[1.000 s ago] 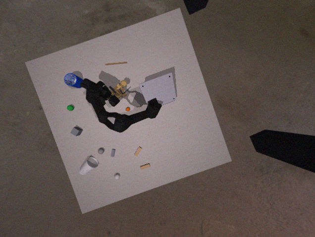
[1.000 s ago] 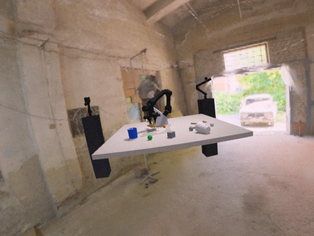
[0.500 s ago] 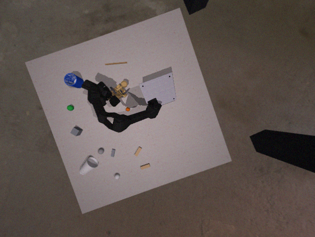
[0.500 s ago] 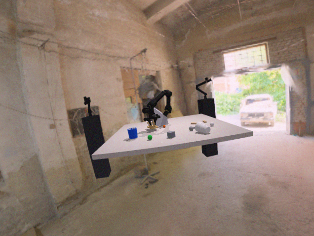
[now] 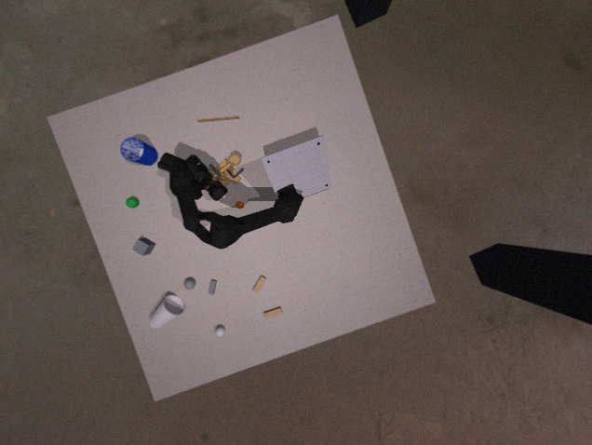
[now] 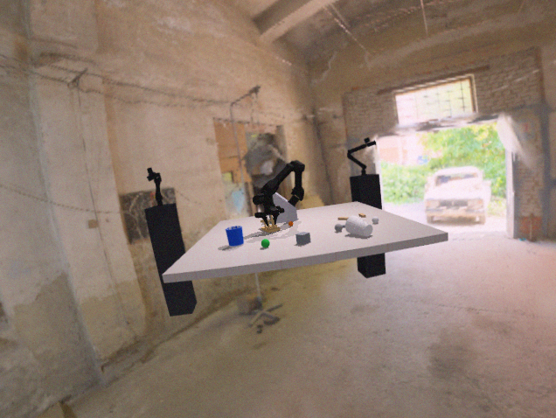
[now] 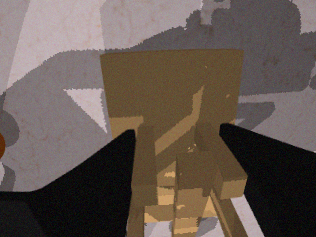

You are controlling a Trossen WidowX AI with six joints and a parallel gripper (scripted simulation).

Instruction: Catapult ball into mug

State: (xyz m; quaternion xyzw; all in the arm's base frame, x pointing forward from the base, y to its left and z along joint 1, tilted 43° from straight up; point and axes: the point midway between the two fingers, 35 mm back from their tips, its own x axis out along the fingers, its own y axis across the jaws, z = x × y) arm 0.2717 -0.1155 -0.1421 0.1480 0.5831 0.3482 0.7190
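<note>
While the aim is likely being set, your gripper (image 5: 226, 171) (image 6: 271, 223) (image 7: 178, 134) pinches the catapult (image 5: 226, 173) (image 6: 270, 229) (image 7: 172, 84);
from above, the blue mug (image 5: 139, 151) (image 6: 234, 235) lies left, the orange ball (image 5: 240, 205) (image 6: 290, 223) (image 7: 1, 145) unloaded; outside, mug nearer; at the wrist, fingers straddle the frame, probably for turning.

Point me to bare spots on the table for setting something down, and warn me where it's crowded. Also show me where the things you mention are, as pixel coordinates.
By the top view, room shows between the pale panel (image 5: 299, 165) (image 6: 285, 210) and the table's (image 5: 363, 258) (image 6: 386, 240) right corner, and beyond the thin stick (image 5: 218, 118) toward the upper edge. It's crowded around the catapult (image 5: 234, 159) (image 6: 269, 229) (image 7: 175, 79), gripper (image 5: 226, 171) (image 6: 269, 221) (image 7: 178, 134) and orange ball (image 5: 240, 205) (image 6: 290, 223) (image 7: 1, 145).
</note>
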